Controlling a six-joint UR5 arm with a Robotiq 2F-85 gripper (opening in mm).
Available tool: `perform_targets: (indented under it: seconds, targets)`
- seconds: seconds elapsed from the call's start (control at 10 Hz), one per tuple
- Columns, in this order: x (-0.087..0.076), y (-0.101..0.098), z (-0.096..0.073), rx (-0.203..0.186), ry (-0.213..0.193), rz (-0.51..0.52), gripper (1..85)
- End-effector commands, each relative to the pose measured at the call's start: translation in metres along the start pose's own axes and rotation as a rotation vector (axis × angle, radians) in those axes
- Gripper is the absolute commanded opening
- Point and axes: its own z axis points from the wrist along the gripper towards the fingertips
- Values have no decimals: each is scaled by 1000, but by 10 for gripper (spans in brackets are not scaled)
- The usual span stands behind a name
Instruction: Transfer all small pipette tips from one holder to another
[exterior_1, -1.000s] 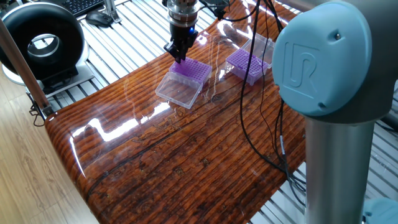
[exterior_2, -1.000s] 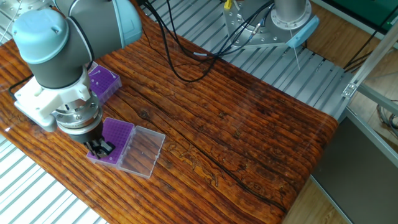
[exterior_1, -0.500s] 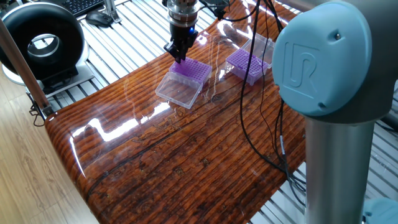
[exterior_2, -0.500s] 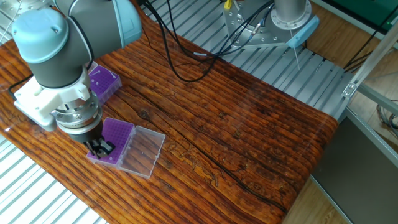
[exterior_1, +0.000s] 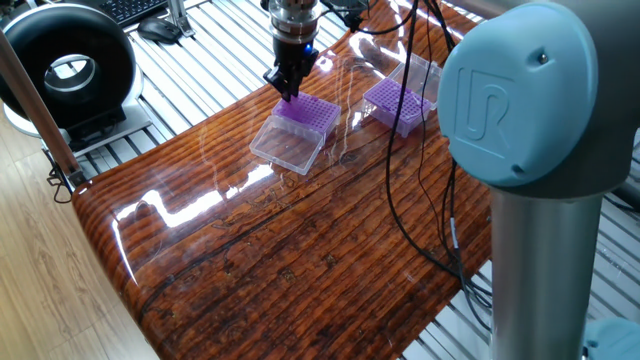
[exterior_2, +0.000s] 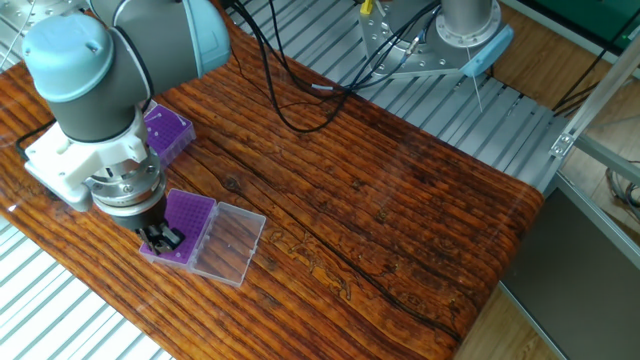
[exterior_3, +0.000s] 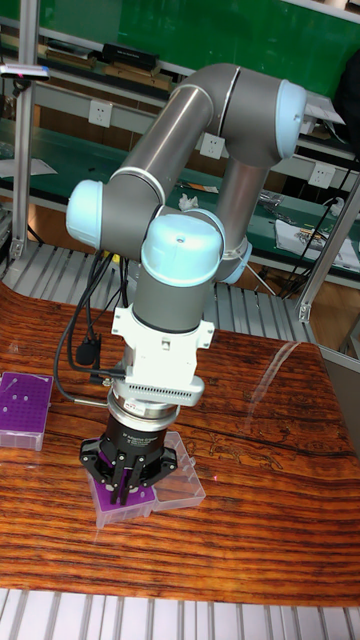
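Arm folded over table (exterior_2: 400, 190), wrist pointing straight down. Pincer (exterior_1: 289, 92) (exterior_2: 160, 240) (exterior_3: 122, 492) vertical, tips low over corner of purple box (exterior_1: 310, 115) (exterior_2: 185, 222) (exterior_3: 118, 505) directly beneath. Fingers close together; gripping or merely closed, cannot tell. Small holes form dotted grid in that box. Clear lid (exterior_2: 230, 245) lies open beside it. Second purple box (exterior_1: 398, 104) (exterior_2: 165, 130) (exterior_3: 24, 402) well apart from pincer.

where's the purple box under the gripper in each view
One fixed view: purple box upper centre, below the gripper.
The other fixed view: lower left.
Tall fixed view: low left of centre, mostly hidden by the gripper.
Shared landmark: clear lid open beside it.
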Motion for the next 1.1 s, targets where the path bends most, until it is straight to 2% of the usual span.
perform_targets:
  seconds: [0.0,0.4,0.6,0.8,1.0]
  targets:
    - [2,2,-4,-8,-3,17,157]
    - [-3,-4,-1,-7,-3,26,150]
    - [-2,-2,1,2,-5,39,107]
    - [-3,-2,0,10,-16,51,13]
    - [0,-7,-5,18,-10,48,10]
